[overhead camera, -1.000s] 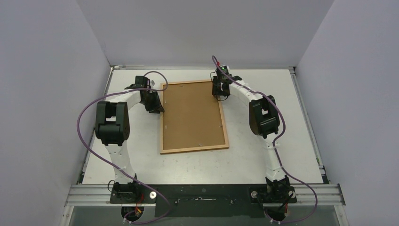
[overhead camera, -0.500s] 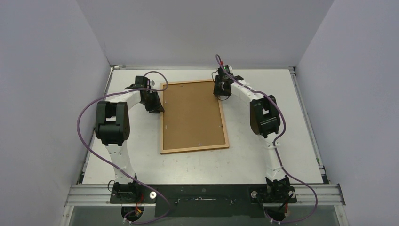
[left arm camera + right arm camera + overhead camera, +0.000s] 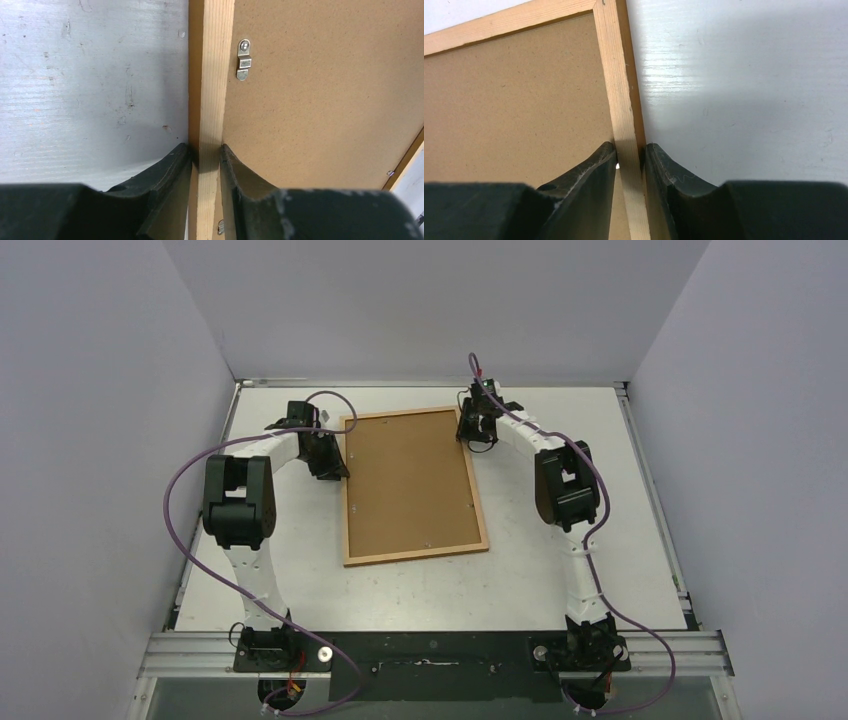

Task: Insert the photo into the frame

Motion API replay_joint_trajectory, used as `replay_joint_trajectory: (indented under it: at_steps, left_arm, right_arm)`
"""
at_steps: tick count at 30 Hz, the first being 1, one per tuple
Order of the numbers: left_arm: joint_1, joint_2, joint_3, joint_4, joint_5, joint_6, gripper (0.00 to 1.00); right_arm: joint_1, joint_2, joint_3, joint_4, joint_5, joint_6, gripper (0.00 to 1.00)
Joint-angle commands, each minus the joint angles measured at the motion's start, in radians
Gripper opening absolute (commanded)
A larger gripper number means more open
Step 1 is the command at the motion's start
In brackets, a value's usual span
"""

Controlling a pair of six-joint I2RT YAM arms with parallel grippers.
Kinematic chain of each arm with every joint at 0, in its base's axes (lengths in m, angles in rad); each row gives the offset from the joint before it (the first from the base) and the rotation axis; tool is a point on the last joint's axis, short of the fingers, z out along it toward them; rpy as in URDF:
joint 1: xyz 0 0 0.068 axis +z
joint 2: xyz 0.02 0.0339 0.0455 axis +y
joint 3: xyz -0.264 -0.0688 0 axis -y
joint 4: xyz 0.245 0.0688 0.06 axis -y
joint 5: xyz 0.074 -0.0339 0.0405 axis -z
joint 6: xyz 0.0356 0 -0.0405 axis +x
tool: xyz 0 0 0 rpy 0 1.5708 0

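The frame (image 3: pixel 415 556) of orange-brown wood lies back up in the middle of the white table, and a brown fibreboard backing panel (image 3: pixel 410 485) fills it. My left gripper (image 3: pixel 338 472) is shut on the frame's left rail (image 3: pixel 212 75), one finger on the table side and one on the panel side (image 3: pixel 205 147). My right gripper (image 3: pixel 472 437) is shut on the right rail (image 3: pixel 616 75) close to the far right corner, its fingers on either side of the wood (image 3: pixel 630 146). The photo is hidden from every view.
A small metal turn clip (image 3: pixel 244 60) sits on the backing panel beside the left rail. White table (image 3: pixel 560 580) lies around the frame. Grey walls enclose the table on three sides. Purple cables loop over both arms.
The right gripper's jaws have closed onto the right rail, and that arm with the frame's far right corner has shifted slightly to the right. The left gripper keeps its hold.
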Motion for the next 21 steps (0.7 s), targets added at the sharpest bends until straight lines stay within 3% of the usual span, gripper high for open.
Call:
replay_joint_trajectory:
  at_steps: [1, 7, 13, 21]
  left_arm:
    - [-0.012, 0.052, -0.022, -0.061, -0.044, 0.000, 0.26]
    - [0.000, 0.027, 0.011, -0.058, -0.030, -0.023, 0.36]
    - [0.017, 0.009, 0.041, -0.114, -0.063, -0.037, 0.58]
    - [0.016, -0.050, 0.002, -0.076, -0.054, -0.065, 0.66]
  right_arm:
    - [-0.002, -0.008, -0.002, -0.029, 0.014, 0.033, 0.32]
    - [-0.040, -0.117, 0.011, -0.036, 0.006, 0.083, 0.54]
    - [-0.053, -0.229, -0.041, -0.100, -0.045, 0.061, 0.55]
    - [0.014, -0.482, -0.318, -0.083, 0.044, 0.082, 0.62]
